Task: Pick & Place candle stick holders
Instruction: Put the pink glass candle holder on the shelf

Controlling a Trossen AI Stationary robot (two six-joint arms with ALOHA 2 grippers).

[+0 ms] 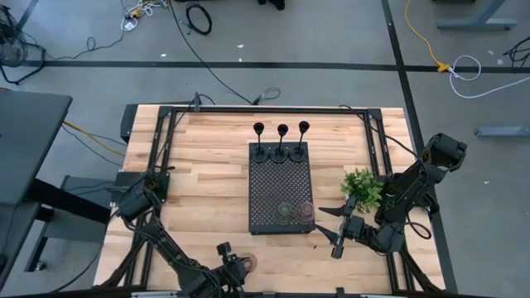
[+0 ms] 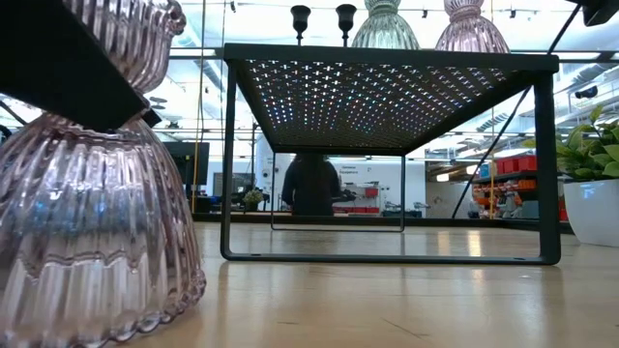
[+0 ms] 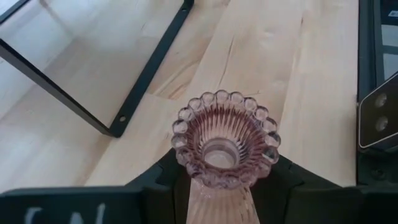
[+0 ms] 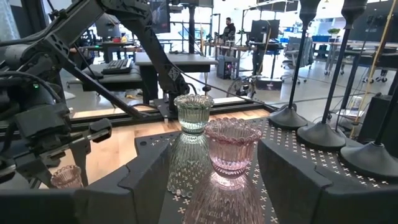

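A pink translucent holder (image 3: 225,143) stands with its base on the wood table (image 1: 207,157), near the front edge and left of the black perforated tray (image 1: 281,178). My left gripper (image 3: 225,177) is shut on it. On the tray's near end stand an olive holder (image 4: 193,112) and a second pink holder (image 4: 233,146). Three slim black stems (image 1: 281,141) stand in a row at its far end. My right gripper (image 1: 335,240) is open and empty, off the tray's near right corner, and faces the two squat holders. My left gripper holds the pink holder by its narrow waist (image 3: 217,186), below the beaded cup rim, pinched between the two fingers. One finger (image 2: 58,58) lies aslant across the waist. The holder stands upright with its flared base (image 2: 97,309) on the table.
A small green plant (image 1: 362,187) in a white pot stands right of the tray, close to my right arm. The tray stands on thin legs (image 2: 228,164) with open space under it. A black frame (image 1: 166,132) runs around the table. A person (image 2: 311,184) stands far behind.
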